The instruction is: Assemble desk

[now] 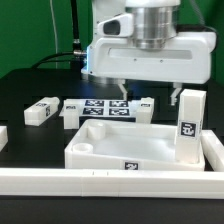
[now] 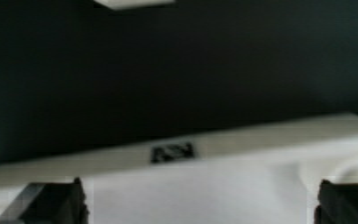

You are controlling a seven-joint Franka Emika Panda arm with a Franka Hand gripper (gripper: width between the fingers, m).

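White plastic desk top (image 1: pixel 120 150) lying flat on the black table (image 1: pixel 30 85) — poised above its edge, pointing straight down, fingers (image 2: pixel 48 205) spread wide, pinching nothing — one leg (image 1: pixel 190 125) upright at its corner.

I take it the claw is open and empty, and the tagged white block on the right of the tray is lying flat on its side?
Not quite. The leg at the exterior view's right of the desk top stands upright, not flat on its side, as the exterior view shows. The rest holds: the gripper is open and empty.
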